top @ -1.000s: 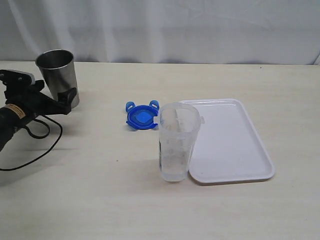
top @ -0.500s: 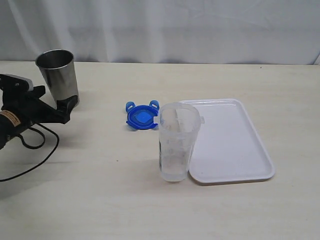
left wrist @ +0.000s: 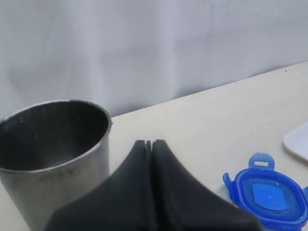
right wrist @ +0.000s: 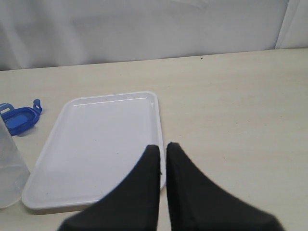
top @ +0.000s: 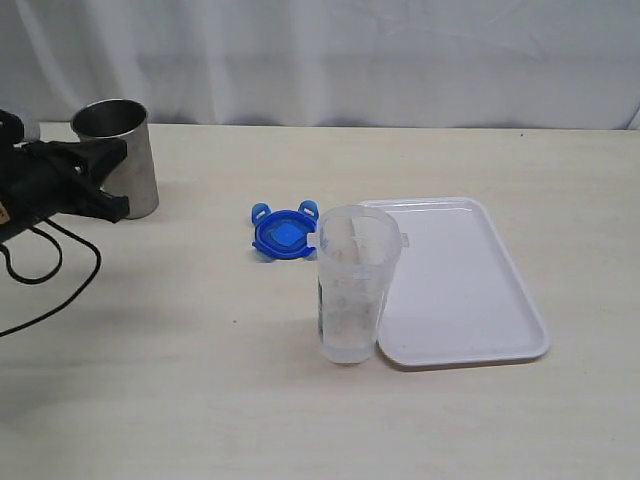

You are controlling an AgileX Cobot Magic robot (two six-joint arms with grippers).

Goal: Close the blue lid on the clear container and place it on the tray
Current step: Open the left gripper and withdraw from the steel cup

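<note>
Claw (left wrist: 148,144) at left, closed, beside tumbler (left wrist: 50,161)

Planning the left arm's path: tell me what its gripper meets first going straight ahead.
Likely nothing near: the shut left gripper points between the steel cup and the blue lid, toward bare table and the curtain. The cup stands close beside that line; depth is unclear.
</note>
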